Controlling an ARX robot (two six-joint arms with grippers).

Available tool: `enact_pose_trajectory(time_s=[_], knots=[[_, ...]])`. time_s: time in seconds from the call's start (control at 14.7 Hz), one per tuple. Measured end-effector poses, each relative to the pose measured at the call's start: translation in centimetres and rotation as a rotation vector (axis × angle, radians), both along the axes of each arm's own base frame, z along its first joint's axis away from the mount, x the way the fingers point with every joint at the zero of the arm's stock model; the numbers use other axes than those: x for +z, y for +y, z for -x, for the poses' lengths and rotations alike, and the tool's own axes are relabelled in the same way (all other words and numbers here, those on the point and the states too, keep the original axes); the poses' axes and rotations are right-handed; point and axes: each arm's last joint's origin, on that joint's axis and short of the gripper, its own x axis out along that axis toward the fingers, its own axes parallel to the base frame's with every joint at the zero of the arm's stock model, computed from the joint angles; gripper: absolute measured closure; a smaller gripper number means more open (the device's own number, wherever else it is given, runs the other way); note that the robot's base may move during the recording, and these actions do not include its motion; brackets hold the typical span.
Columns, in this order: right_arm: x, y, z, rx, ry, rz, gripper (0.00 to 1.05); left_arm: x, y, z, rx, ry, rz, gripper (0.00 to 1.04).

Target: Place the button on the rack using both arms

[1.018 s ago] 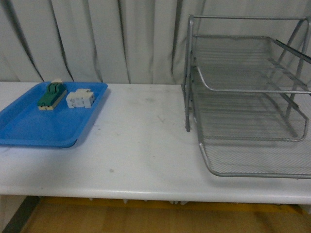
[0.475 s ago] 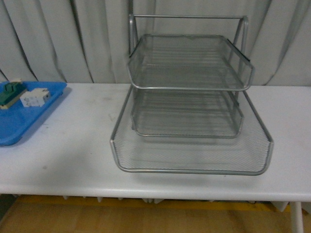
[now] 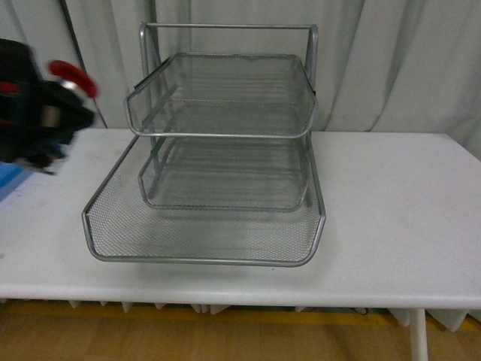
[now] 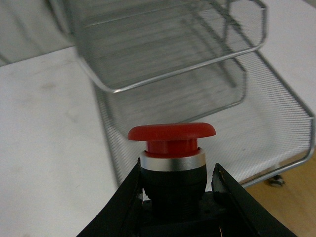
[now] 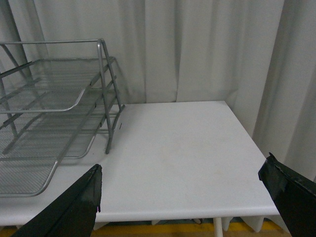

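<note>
The silver wire-mesh rack (image 3: 218,135) with three tiers stands on the white table, centre-left in the front view. My left gripper (image 3: 45,116) is at the far left, raised, just left of the rack's upper tiers. It is shut on the button (image 4: 171,148), whose red mushroom cap (image 3: 73,75) sticks up above a silver collar and black body. In the left wrist view the rack (image 4: 163,64) lies just beyond the button. My right gripper (image 5: 182,197) is open and empty, over the bare table to the right of the rack (image 5: 49,113).
A sliver of the blue tray (image 3: 6,180) shows at the left edge, behind the left gripper. The white table (image 3: 391,203) extends right of the rack to its end. Grey curtains hang behind.
The front view has swung right: the rack has shifted left in frame and the blue tray has nearly left the view. My left gripper with the button has come into view at the left.
</note>
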Motion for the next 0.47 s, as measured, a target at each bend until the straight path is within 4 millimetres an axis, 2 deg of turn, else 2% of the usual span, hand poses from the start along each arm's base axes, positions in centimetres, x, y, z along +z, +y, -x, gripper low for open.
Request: enact_pose_trajectory(time_s=[0.14,0.27,0.41,0.47], knots=[[0.0,0.0,0.0,0.000,0.000,0.000,0.06,-1.4,-2.8,-4.3,-0.041,0.057,-0.004,0.69],[0.0,0.0,0.0,0.000,0.000,0.000,0.06,-4.6,-5.1,-8.3,-0.056,0.136,-0.069,0.69],[0.0,0.0,0.0,0.000,0.000,0.000,0.06,-8.3,-6.8,-10.7,-0.065,0.226,-0.144,0.69],[0.0,0.0,0.0,0.000,0.000,0.000,0.06,-8.9,-7.4,-11.2,-0.072,0.239,-0.150,0.69]])
